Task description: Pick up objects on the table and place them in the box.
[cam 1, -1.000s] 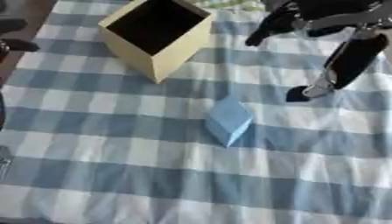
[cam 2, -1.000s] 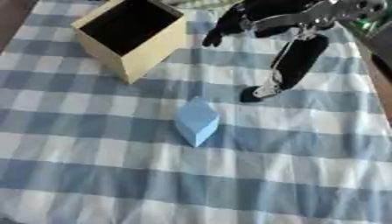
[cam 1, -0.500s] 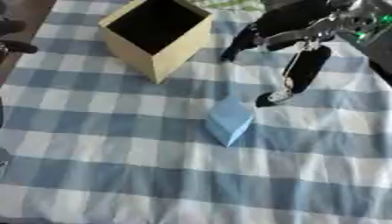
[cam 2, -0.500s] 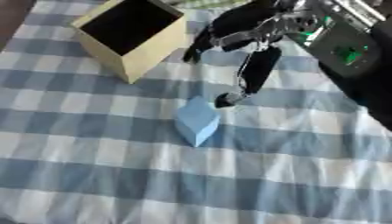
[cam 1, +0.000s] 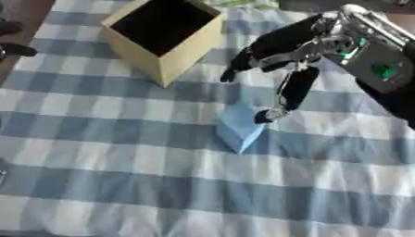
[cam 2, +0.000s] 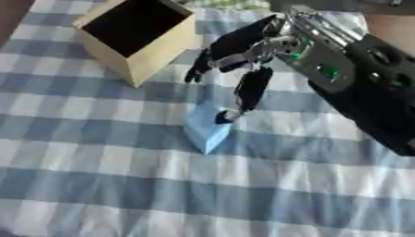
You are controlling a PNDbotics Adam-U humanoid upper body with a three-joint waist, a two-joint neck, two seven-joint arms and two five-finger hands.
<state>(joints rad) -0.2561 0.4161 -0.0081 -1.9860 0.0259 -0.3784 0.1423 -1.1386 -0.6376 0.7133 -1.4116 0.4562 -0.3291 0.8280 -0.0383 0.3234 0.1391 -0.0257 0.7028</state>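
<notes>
Checked cloth (cam 1: 97, 185), right hand (cam 1: 279, 39) fingers (cam 1: 293, 90) spread beside blue block (cam 1: 237, 126), contact unclear.

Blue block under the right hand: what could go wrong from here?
1. The right hand is open, with one finger reaching down to the blue block at its right edge. Closing from there could nudge or tip it instead of gripping it.
2. The block lies on a loose checked cloth, so it may slide.
3. The open box stands close beside the hand; an arm swing could knock it.
</notes>
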